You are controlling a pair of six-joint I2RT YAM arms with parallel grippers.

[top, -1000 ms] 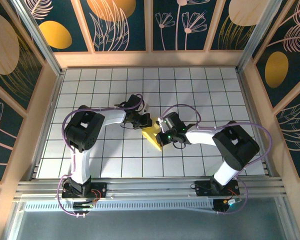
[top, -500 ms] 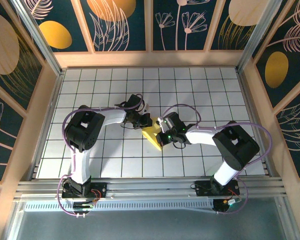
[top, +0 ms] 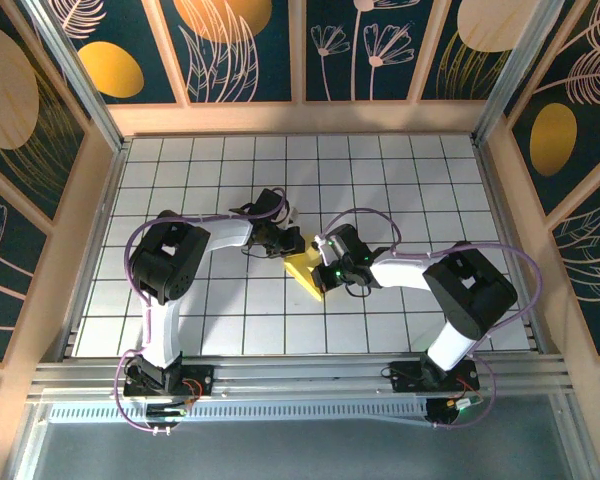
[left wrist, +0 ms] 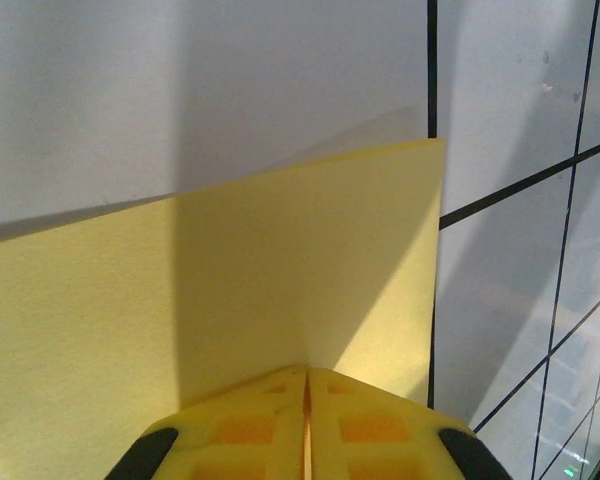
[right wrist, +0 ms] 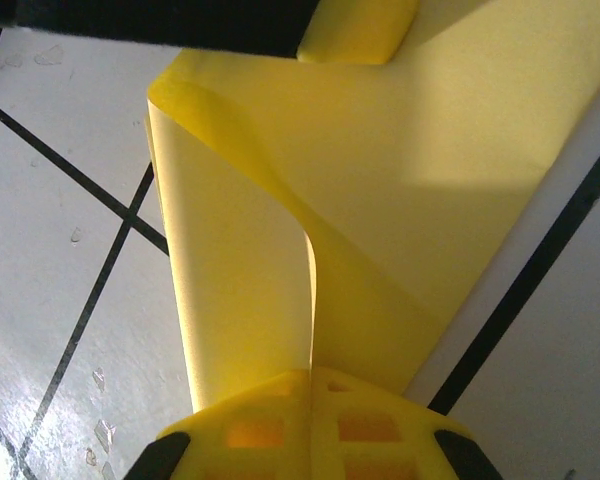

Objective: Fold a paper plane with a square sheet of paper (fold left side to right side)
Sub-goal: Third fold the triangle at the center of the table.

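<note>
Much of the paper (top: 308, 277) hides beneath left claw (left wrist: 306, 390) — and right claw (right wrist: 311, 388).

Yellow paper sheet (top: 302, 275): thin, plain, part-folded. In top view it's a small wedge just below frame centre, w/ tip toward lower right. In left-wrist view the sheet (left wrist: 230, 270) is a smooth flap across lower half, corner at upper right. In right-wrist view the sheet (right wrist: 400, 150) curls over itself, w/ a soft loop at left, not creased flat.
</note>
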